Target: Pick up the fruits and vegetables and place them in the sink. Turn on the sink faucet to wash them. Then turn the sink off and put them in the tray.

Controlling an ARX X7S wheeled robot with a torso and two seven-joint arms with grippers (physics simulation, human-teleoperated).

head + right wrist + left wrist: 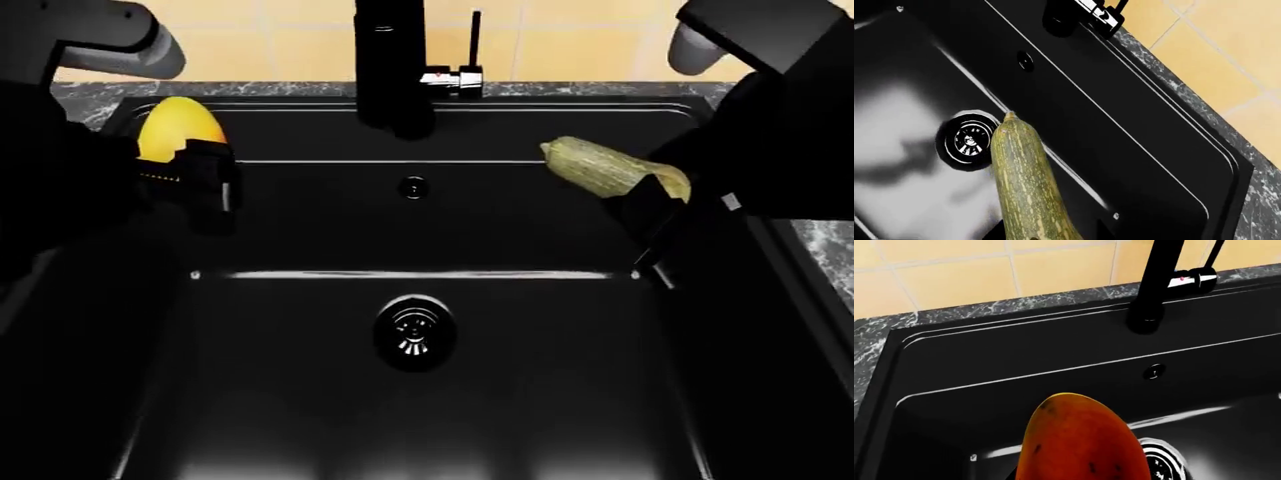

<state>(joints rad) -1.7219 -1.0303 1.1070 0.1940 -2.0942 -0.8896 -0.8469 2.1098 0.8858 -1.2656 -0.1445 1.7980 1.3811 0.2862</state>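
My left gripper (198,185) is shut on the yellow-orange mango (178,128), holding it above the left side of the black sink (267,380). From the left wrist the mango (1081,440) fills the near part of the picture, over the sink (987,390). My right gripper (654,215) is shut on the pale green squash (611,165), which hangs over the sink's right side and points toward the faucet. From the right wrist the squash (1029,185) stretches out above the drain (971,140). The black sink faucet (390,65) stands at the back rim, its chrome-tipped lever (457,78) to its right. The tray is out of view.
A round metal drain (415,332) lies in the middle of the basin, with a small overflow hole (414,186) on the back wall. Dark marbled countertop (821,250) borders the sink, and yellow tiles (574,30) rise behind it.
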